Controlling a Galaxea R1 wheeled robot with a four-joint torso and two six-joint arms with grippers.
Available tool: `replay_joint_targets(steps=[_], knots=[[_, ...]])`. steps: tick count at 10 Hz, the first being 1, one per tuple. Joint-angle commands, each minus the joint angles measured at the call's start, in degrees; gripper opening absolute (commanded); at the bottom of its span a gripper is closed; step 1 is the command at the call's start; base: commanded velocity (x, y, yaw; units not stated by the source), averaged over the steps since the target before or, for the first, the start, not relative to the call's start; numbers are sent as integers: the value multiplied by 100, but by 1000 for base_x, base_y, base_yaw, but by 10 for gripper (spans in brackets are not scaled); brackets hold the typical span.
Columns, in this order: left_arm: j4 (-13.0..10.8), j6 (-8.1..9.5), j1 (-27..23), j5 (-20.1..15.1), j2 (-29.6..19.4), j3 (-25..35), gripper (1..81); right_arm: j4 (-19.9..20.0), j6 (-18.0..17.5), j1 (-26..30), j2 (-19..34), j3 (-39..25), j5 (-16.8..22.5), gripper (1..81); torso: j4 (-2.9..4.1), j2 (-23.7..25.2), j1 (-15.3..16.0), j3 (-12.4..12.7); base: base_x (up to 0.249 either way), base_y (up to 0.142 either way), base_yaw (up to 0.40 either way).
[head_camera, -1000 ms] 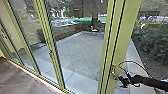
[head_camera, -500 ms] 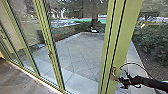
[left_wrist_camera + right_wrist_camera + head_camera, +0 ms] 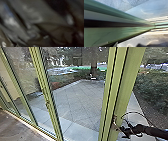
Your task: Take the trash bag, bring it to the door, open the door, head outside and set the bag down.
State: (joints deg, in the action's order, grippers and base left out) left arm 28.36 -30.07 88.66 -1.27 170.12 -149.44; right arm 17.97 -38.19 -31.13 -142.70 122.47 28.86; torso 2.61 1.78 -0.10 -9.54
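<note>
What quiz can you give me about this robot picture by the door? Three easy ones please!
1. True or false: the thick door frame is red.
2. Which arm of the robot is near that frame? A) its left B) its right
3. Fill in the blank with "beside" or "under": outside, the bushes grow ____ the paved yard.

Key: 1 false, it's green; 2 B; 3 beside.

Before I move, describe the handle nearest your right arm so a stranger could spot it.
Start at the green-framed glass wall, then find its broad upright right of centre in the head view. Low on it sits a metallic handle. Unlike the fitting on the slimmer upright to the left, it has the robot's black right arm beside it.
</note>
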Motion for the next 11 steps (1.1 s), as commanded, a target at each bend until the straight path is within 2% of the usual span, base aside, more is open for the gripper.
replay_joint_targets(steps=[1,6,11], knots=[[-5,-51,-73,-585,-21,47,10,-391,-593,76,-649,101,332,811,0,0,10,0,133,0,0],[-14,-51,-81,-585,-13,47,10,-408,-575,120,-217,-541,-126,811,0,0,10,-2,132,0,0],[-14,-51,-72,-585,-13,47,10,-408,-584,296,291,-1006,-170,811,0,-19,30,-17,132,0,0]])
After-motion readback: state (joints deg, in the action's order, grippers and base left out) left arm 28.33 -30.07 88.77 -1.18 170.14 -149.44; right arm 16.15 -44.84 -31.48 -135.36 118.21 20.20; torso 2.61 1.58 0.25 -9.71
